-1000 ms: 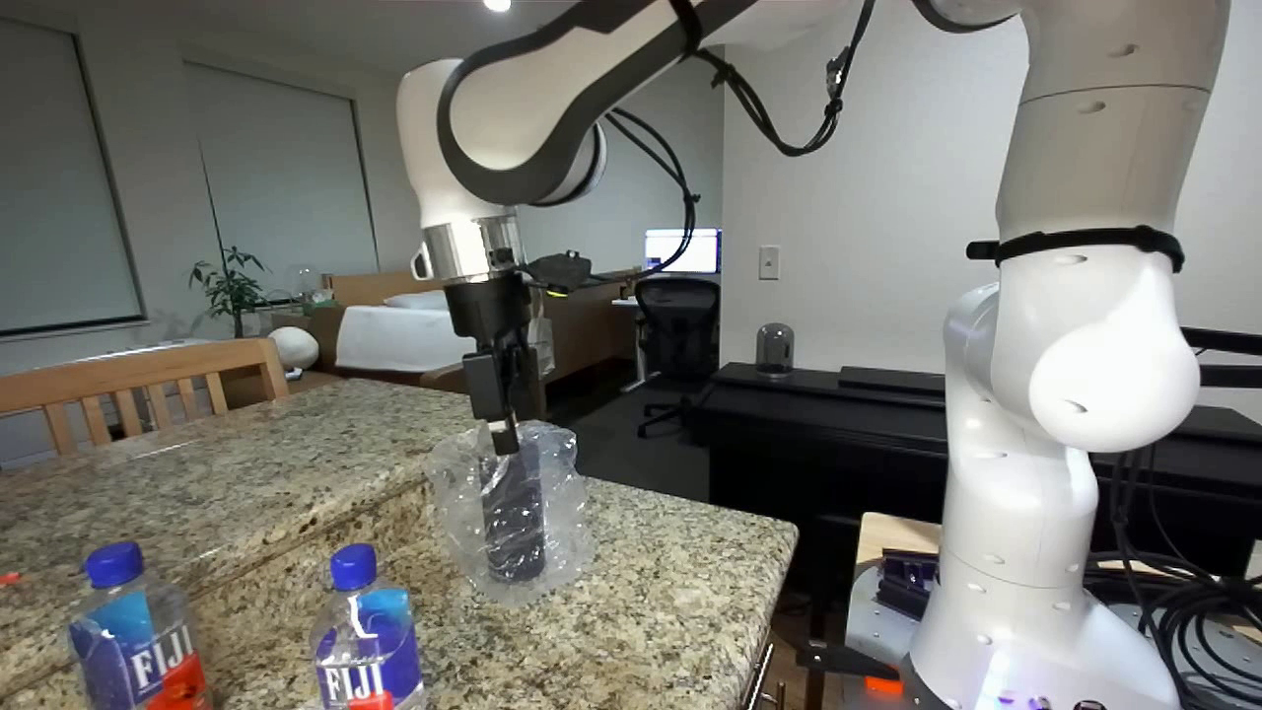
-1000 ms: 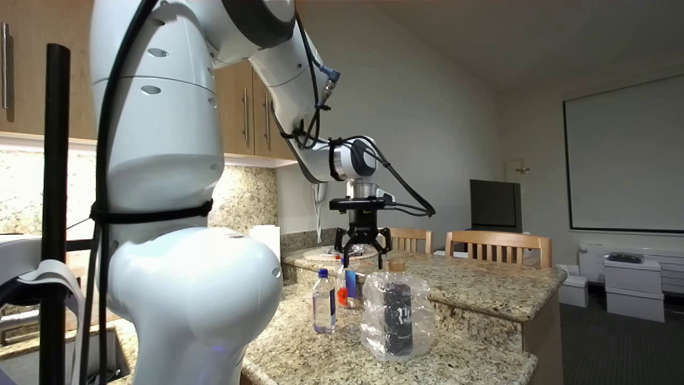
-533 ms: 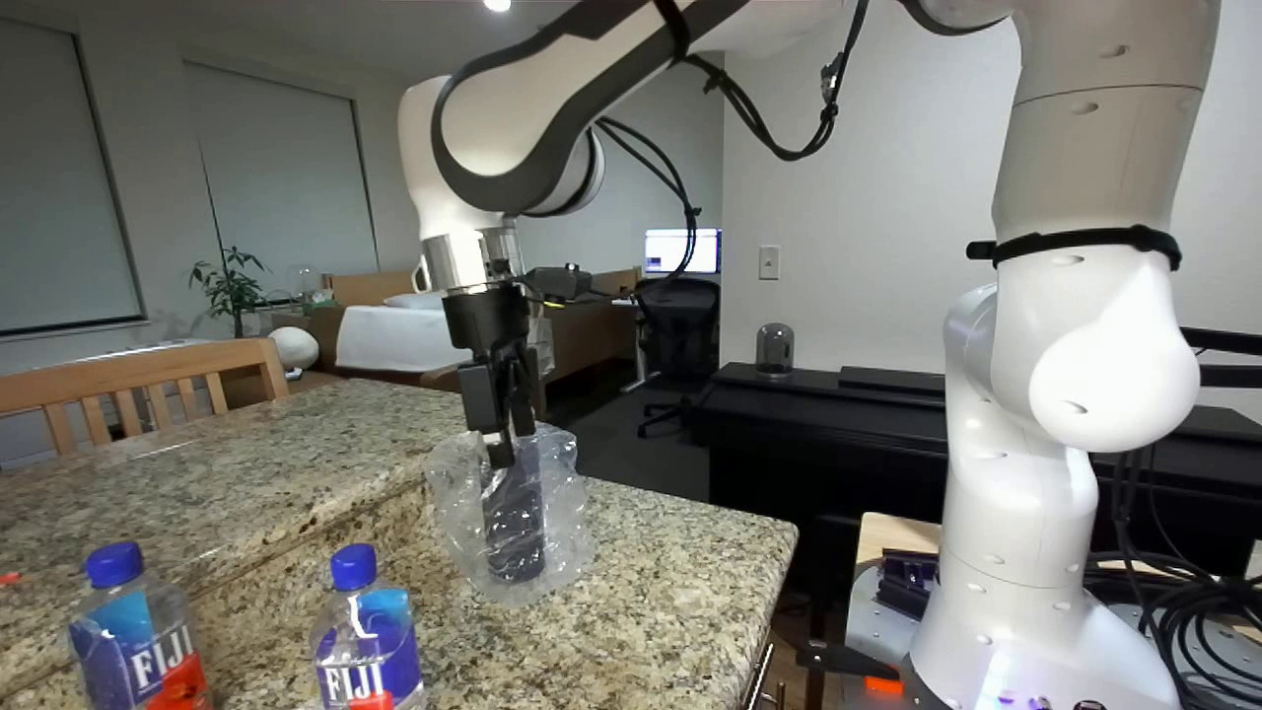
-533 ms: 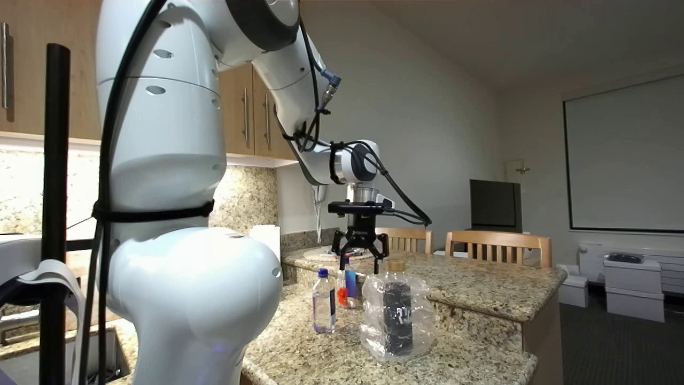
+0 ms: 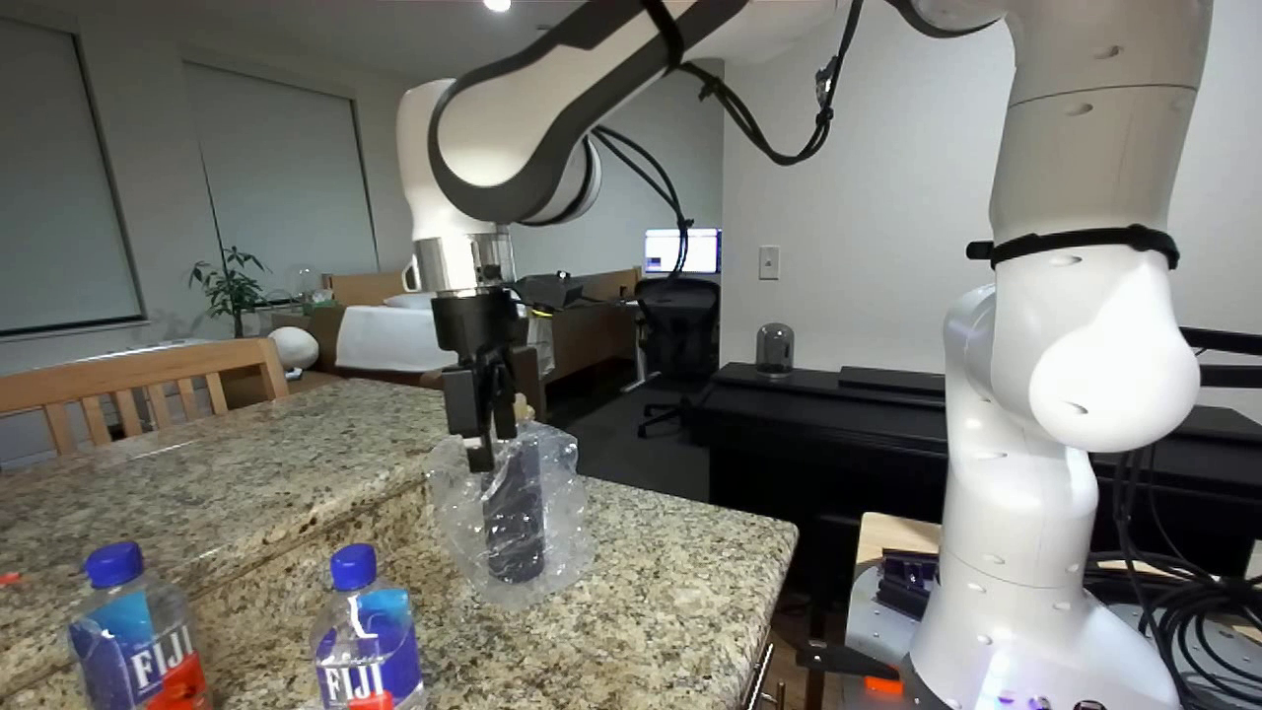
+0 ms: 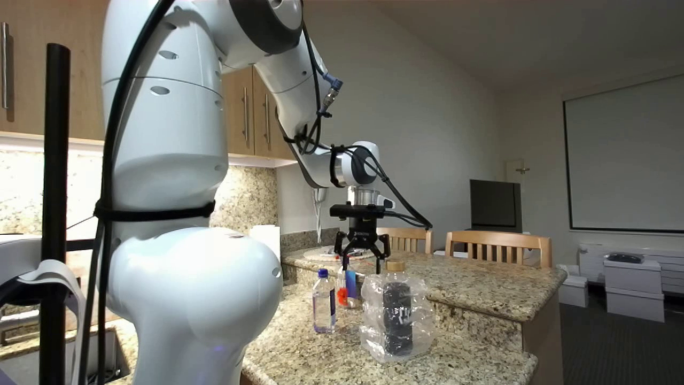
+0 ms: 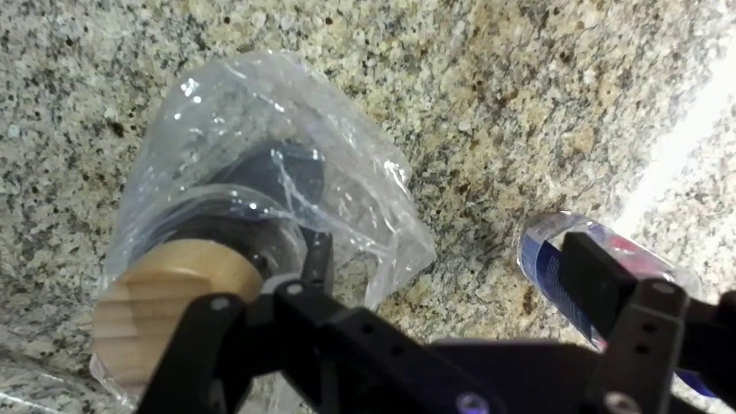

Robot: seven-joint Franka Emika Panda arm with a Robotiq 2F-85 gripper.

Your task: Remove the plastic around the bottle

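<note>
Above the speckled beige granite tabletop (image 5: 651, 611) my white jointed arm (image 5: 1089, 168) has just lowered a little and slid sideways, while the clear, crinkled plastic bag (image 6: 424, 321) stays put, wrapped around the upright, slim, dark grey cylindrical bottle (image 6: 398, 319). My black two-fingered hand (image 6: 362, 269) is spread wide and holds nothing; its move has uncovered the bottle's round tan wooden top (image 5: 523, 406), hidden a moment ago in an exterior view and sticking out above the bag. In the wrist view one finger (image 7: 321, 264) hangs beside the bottle, a loose corner of the bag showing between the pair; I can't tell whether either touches plastic. I'd call this lining up for a pinch, with the unwrapping yet to begin
</note>
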